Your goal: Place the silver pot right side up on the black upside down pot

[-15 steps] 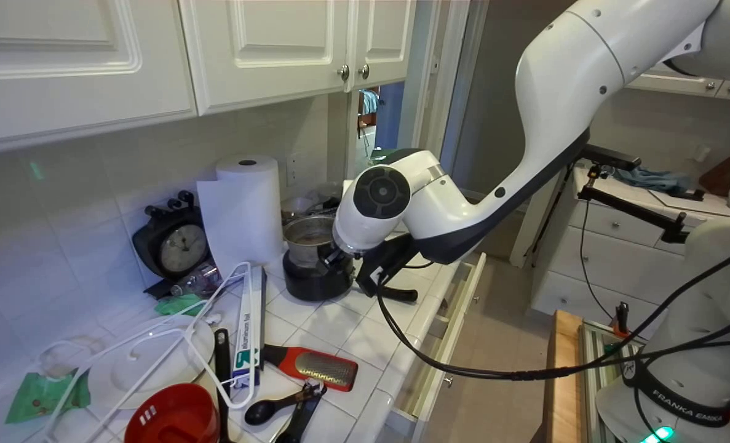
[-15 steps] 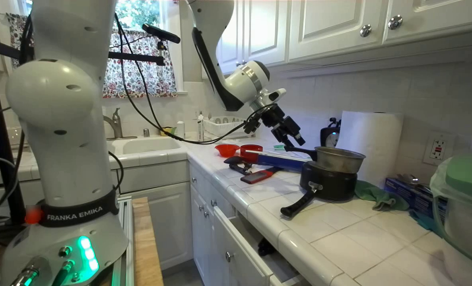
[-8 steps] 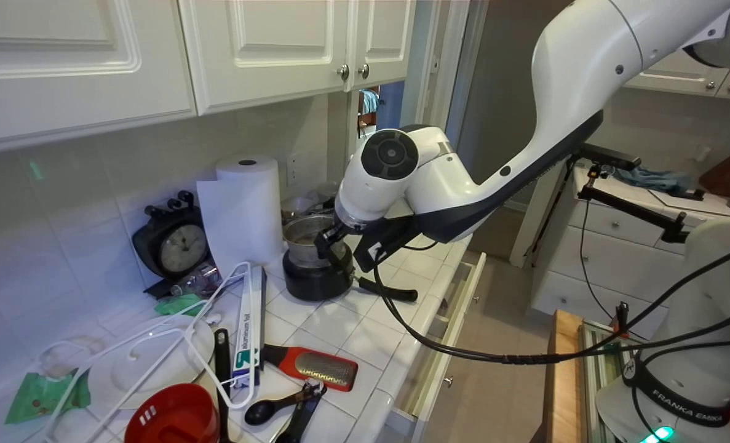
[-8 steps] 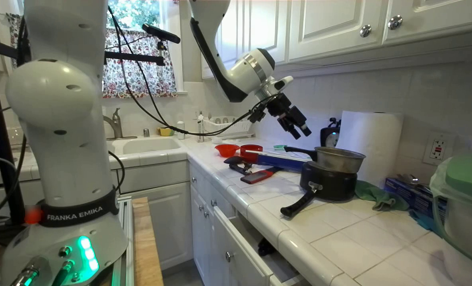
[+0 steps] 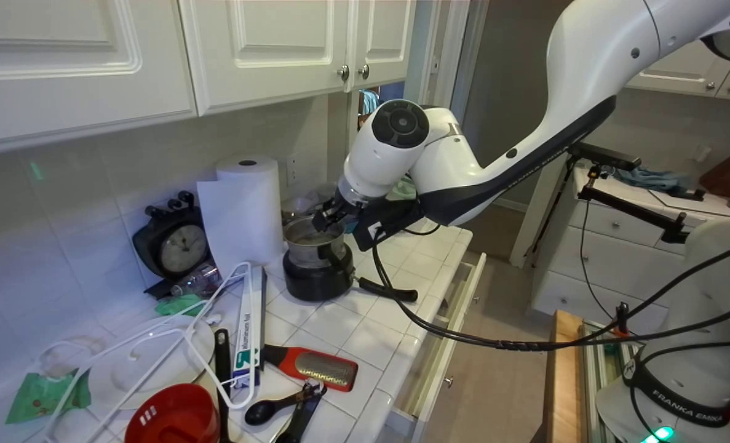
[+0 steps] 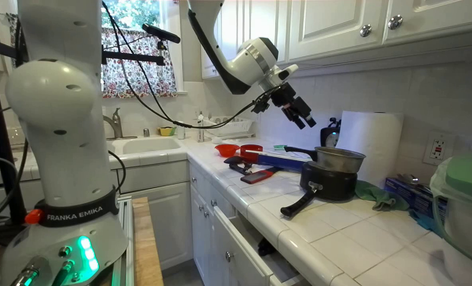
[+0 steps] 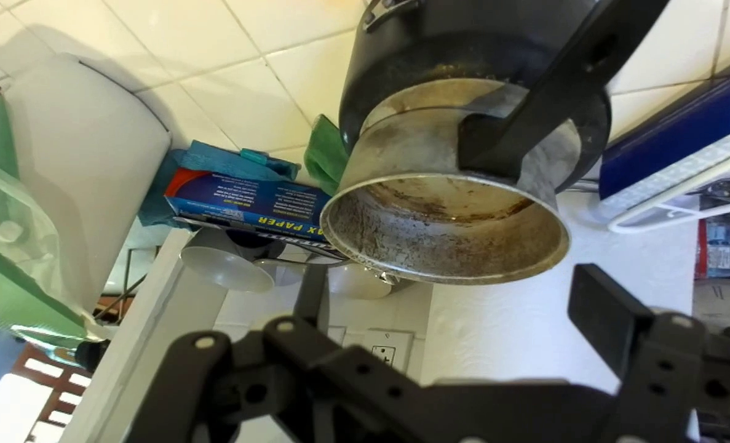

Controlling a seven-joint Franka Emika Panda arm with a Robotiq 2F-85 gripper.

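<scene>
The silver pot [image 6: 339, 159] sits right side up on the black upside down pot [image 6: 326, 184], its black handle pointing left in that exterior view. The wrist view shows the silver pot [image 7: 451, 240] with its stained inside, and the black pot [image 7: 475, 46] under it, part of a flat face showing around the base. They also show in an exterior view, silver pot [image 5: 308, 253] above black pot [image 5: 315, 284]. My gripper [image 6: 306, 124] is open and empty, above and apart from the silver pot's handle. In the wrist view its fingers [image 7: 607, 320] stand wide apart.
A paper towel roll [image 6: 369, 147] stands behind the pots. A wax paper box [image 7: 248, 200], a green cloth [image 6: 383, 194] and a green-lidded container [image 6: 466, 206] are beside them. A foil box [image 5: 251, 326], hanger and red grater [image 5: 318, 367] lie on the counter. A drawer [image 6: 239, 254] is open below.
My gripper has risen, up and away from the silver pot's handle, staying open. Both pots have stayed in place.
</scene>
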